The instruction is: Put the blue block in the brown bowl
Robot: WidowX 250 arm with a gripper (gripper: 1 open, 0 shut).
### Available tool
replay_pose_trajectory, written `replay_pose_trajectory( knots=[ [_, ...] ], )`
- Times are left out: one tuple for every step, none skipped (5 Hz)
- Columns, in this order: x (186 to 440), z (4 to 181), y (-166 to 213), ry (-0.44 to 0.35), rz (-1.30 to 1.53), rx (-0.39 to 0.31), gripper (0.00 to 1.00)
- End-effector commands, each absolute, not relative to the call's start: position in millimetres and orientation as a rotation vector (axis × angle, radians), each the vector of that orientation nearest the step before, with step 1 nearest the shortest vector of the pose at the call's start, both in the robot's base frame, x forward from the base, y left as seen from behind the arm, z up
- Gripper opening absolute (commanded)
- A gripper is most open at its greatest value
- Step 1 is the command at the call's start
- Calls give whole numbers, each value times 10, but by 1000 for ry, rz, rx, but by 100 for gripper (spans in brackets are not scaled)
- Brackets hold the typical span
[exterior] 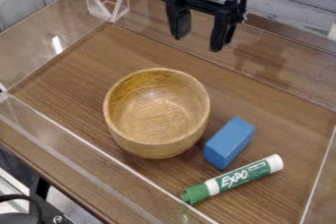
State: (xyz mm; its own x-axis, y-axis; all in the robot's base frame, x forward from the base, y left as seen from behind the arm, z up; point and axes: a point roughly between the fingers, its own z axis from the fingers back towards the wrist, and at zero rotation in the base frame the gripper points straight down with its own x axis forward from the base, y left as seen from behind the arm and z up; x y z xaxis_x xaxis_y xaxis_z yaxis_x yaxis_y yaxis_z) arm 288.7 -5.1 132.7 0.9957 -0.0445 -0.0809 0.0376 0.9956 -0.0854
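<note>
The blue block (229, 143) lies on the wooden table, just right of the brown bowl (157, 111) and almost touching its side. The bowl stands upright near the middle with nothing inside. My gripper (198, 28) hangs above the far part of the table, pointing down, well behind both the bowl and the block. Its two black fingers (175, 17) stand apart, open, with nothing between them.
A green-and-white Expo marker (234, 179) lies near the front right, just in front of the block. Clear plastic walls (39, 41) enclose the table on all sides. A clear bracket (105, 4) stands at the back left.
</note>
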Motion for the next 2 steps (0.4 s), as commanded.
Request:
replay_pose_trajectory(
  knots=[
    [2875, 1377, -156, 50, -52, -90, 100],
    [2805, 1311, -317, 50, -70, -100, 100]
  ],
)
